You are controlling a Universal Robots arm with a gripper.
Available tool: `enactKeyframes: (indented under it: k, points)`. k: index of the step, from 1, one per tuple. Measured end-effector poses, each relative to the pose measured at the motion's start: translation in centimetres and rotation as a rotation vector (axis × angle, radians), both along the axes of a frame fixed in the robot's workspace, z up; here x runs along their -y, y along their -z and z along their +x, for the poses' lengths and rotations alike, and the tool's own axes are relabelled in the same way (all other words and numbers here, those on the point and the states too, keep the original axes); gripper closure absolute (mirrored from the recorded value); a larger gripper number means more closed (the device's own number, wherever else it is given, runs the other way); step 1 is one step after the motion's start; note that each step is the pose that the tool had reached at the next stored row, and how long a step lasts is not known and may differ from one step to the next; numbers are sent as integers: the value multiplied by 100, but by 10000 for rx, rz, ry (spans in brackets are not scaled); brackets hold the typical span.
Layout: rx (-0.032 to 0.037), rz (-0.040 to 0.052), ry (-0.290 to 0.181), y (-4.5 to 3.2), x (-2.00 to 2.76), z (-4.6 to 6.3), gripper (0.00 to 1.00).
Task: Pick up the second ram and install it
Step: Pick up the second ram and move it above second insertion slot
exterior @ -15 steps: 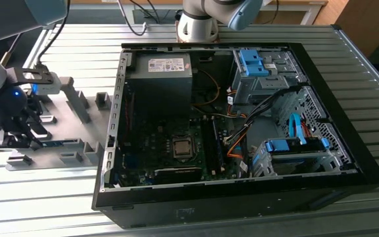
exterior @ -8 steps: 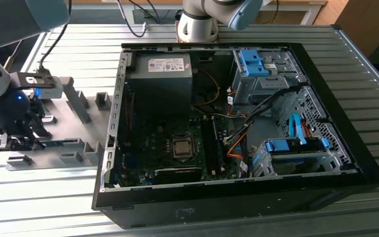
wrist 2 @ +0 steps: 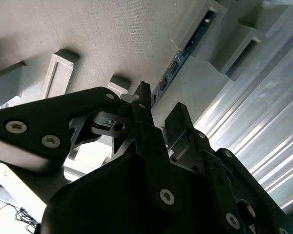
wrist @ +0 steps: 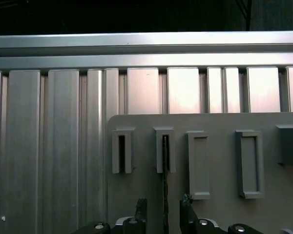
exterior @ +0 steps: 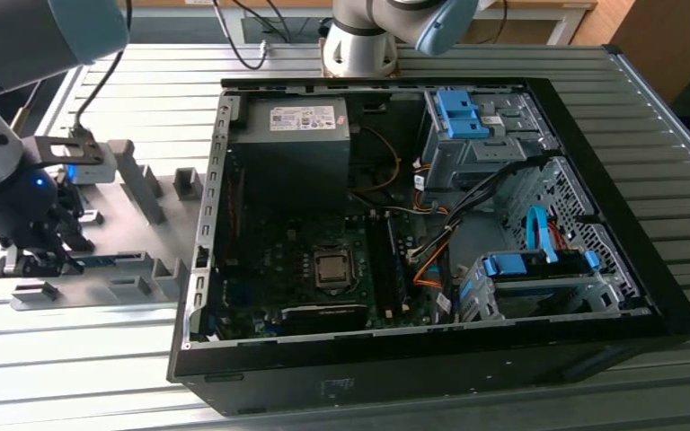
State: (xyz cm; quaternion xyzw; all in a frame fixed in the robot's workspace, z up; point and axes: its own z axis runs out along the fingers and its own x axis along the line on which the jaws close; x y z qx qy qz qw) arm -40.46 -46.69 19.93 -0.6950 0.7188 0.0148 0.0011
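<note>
I am looking at the fixture plate lying on the slatted desk, just beside the open computer case on the exterior view's left. The arm is hanging over the plate's near corner. Grey upright holders are standing between it and the case wall, and inside the case the power supply, the light-blue drive-bay latches and a tangle of orange cables are crowding the board around the processor socket.

The second ram is sitting on edge in a slotted holder on the plate. In the first wrist view it is running as a thin dark line down between the two fingers. The jaws are standing apart, one finger on each side of the stick, with a gap showing on both sides, so they are holding nothing.

In the second wrist view the gripper body is covering the stick's near end, and I am seeing its blue edge and chips further along. In the exterior view the arm is hiding part of the stick, leaving a blue streak. The memory slots are too dark for me to read.
</note>
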Motion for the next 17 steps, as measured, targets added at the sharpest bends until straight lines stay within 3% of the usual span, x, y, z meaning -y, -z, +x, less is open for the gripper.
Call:
enactKeyframes:
  k: [3, 4, 17]
  points:
    - [1, 2, -1, 11, 0, -2, 62]
    - [2, 2, 0, 14, 0, -4, 69]
    - [7, 0, 0, 46, 0, -12, 69]
